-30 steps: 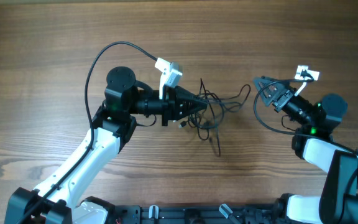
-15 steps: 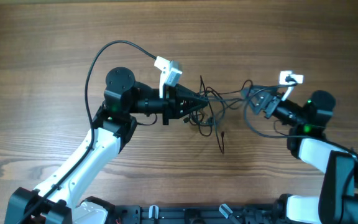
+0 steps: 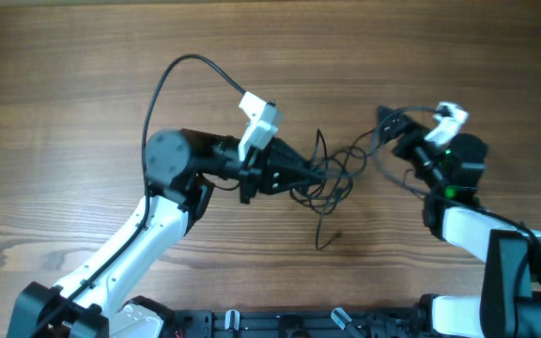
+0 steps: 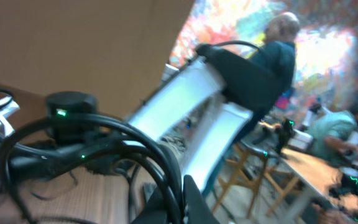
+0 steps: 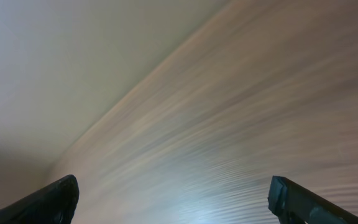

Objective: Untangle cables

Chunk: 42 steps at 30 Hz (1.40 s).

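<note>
So from overhead, the table [image 3: 64,75] has loads of bare wood along the far edge and the whole left side, plus a decent open patch on the near side, between the arms. The only thing along the near edge is a black rail [image 3: 252,324]. All the crowding is in the middle. The left gripper [image 3: 316,171] is clenched tight with its tip right in the cables [image 3: 338,178], gripping strands of the clump. In the left wrist view its fingers [image 4: 180,198] are pressed together with black cord running out of them, though it's pretty blurry. The clump sits about mid-table, between the two grippers, with one strand trailing toward the near edge and ending in a small plug tip [image 3: 337,235]. The right gripper [image 3: 390,125] is just beside the clump's right-hand loops. Its fingers [image 5: 53,200] are spread wide with nothing between them but wood. Stuff in the way: the right arm's own thicker wire [image 3: 397,176] loops close to the thin cords, and the left arm's wire [image 3: 172,75] arcs high over the far side.
</note>
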Available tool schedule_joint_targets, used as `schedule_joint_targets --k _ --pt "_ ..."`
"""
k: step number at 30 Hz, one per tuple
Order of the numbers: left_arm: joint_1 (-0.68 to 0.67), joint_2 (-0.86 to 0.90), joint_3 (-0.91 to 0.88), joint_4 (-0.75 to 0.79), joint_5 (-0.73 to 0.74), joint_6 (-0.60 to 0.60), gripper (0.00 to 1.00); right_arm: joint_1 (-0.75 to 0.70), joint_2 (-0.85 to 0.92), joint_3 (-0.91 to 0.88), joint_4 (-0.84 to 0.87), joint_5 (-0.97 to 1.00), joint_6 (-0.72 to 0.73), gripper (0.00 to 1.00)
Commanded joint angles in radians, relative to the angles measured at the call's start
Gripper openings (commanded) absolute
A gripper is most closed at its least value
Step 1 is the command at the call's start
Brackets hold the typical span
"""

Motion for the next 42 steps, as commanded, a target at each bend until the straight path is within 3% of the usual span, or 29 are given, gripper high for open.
schedule_joint_targets --k 1,9,15,20,23,25,26,27,33,35,42 --pt "0.064 -0.028 0.009 0.095 0.132 -0.26 0.04 -0.108 -0.003 0.013 -0.053 0.19 0.032 1.0" --pt "0.233 -0.027 0.009 0.094 0.15 -0.26 0.04 -0.358 -0.003 0.013 -0.138 0.195 0.048 1.0" --pt "0.297 -0.009 0.009 0.066 0.112 -0.167 0.05 -0.379 -0.003 0.013 -0.079 -0.045 0.017 1.0" --pt "0.277 0.049 0.009 -0.203 -0.04 0.059 0.11 -0.311 -0.003 0.013 -0.025 -0.256 -0.067 1.0" --pt "0.245 0.105 0.009 -0.483 -0.304 0.119 0.08 -0.275 -0.003 0.013 -0.025 -0.344 -0.087 1.0" --pt "0.206 0.142 0.009 -0.562 -0.452 0.119 0.35 -0.263 -0.003 0.013 -0.025 -0.369 -0.092 0.99" --pt "0.187 0.161 0.008 -0.59 -0.521 0.119 0.59 -0.261 -0.003 0.013 -0.025 -0.38 -0.091 1.0" --pt "0.171 0.178 0.009 -0.62 -0.598 0.119 1.0 -0.261 -0.003 0.013 -0.028 -0.389 -0.091 1.0" --pt "0.134 0.211 0.009 -0.975 -1.056 0.074 1.0 -0.259 -0.003 0.013 -0.081 -0.42 -0.102 0.99" --pt "0.135 0.211 0.009 -1.057 -1.142 0.054 1.0 -0.249 -0.003 0.013 -0.075 -0.426 -0.102 1.0" --pt "0.179 0.151 0.04 -1.078 -1.309 0.063 1.0 -0.181 -0.004 0.083 -0.06 -0.465 -0.051 1.0"
